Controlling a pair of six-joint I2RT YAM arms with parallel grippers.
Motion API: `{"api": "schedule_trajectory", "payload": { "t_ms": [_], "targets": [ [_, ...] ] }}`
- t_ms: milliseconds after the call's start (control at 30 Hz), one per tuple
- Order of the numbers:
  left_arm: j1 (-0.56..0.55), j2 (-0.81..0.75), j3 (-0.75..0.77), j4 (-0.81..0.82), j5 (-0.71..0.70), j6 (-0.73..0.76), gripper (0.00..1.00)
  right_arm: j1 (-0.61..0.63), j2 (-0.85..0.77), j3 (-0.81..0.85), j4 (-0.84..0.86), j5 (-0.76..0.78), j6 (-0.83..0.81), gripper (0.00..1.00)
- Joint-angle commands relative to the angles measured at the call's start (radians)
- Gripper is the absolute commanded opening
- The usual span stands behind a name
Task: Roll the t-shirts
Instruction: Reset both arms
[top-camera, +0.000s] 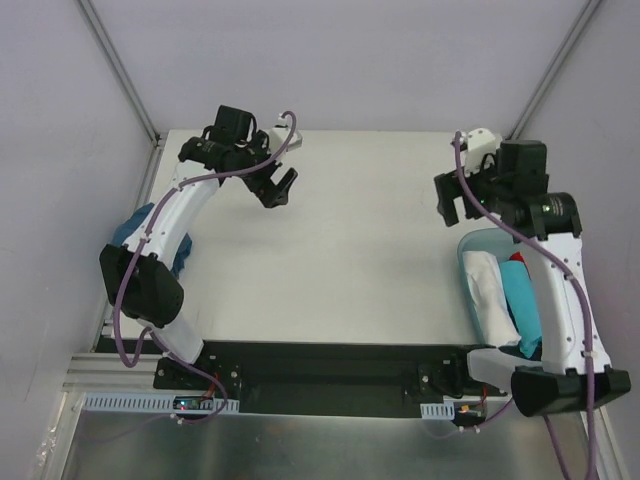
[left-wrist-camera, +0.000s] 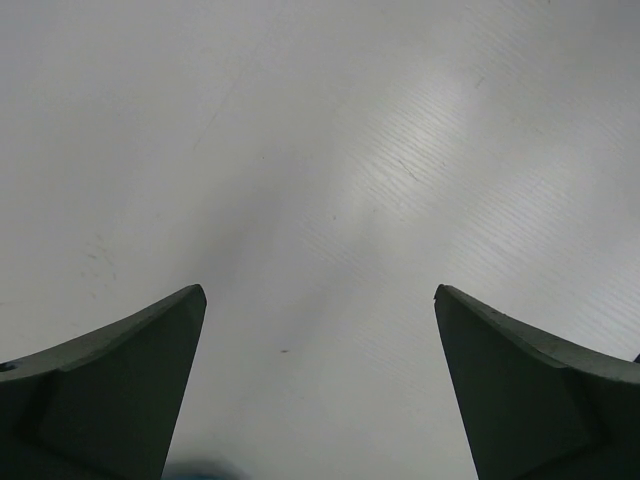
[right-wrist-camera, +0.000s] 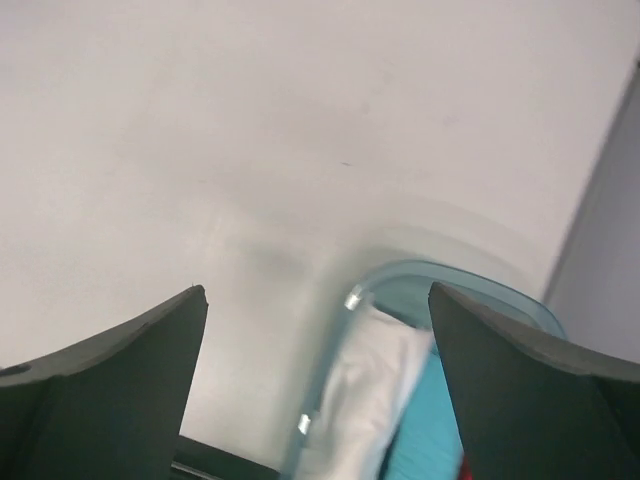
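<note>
White t-shirt (top-camera: 490, 290): you see one soft rolled bundle lying lengthwise in the bin (top-camera: 468, 243) at the right edge of the table (top-camera: 370, 260).
Teal t-shirt (top-camera: 522, 305): one, smooth, touching the white roll's right side, partly under the right arm (top-camera: 560, 290).
Red t-shirt (top-camera: 517, 260): one small sliver at the bin's far end.
Loose cloth (top-camera: 138, 226): teal and dark blue folds heaped at the table's left edge under the left arm (top-camera: 180, 205); you cannot count them.
Bin: one, translucent pale blue, rounded rim.
Left gripper (left-wrist-camera: 318, 290): fingers spread wide, empty, over bare table.
Right gripper (right-wrist-camera: 317, 289): fingers spread wide, empty, near the bin's far rim.
</note>
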Motion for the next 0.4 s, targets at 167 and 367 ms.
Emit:
{"api": "schedule_trajectory", "payload": {
  "t_ms": [167, 367],
  "targets": [
    [0.0, -0.137, -0.104, 0.087, -0.136, -0.153, 0.99, 0.299, -0.031, -0.07, 0.143, 0.075, 0.218, 0.96],
    [0.002, -0.185, -0.15, 0.102, -0.151, -0.167, 0.99, 0.345, 0.01, -0.032, 0.137, 0.072, 0.192, 0.96]
  ]
}}
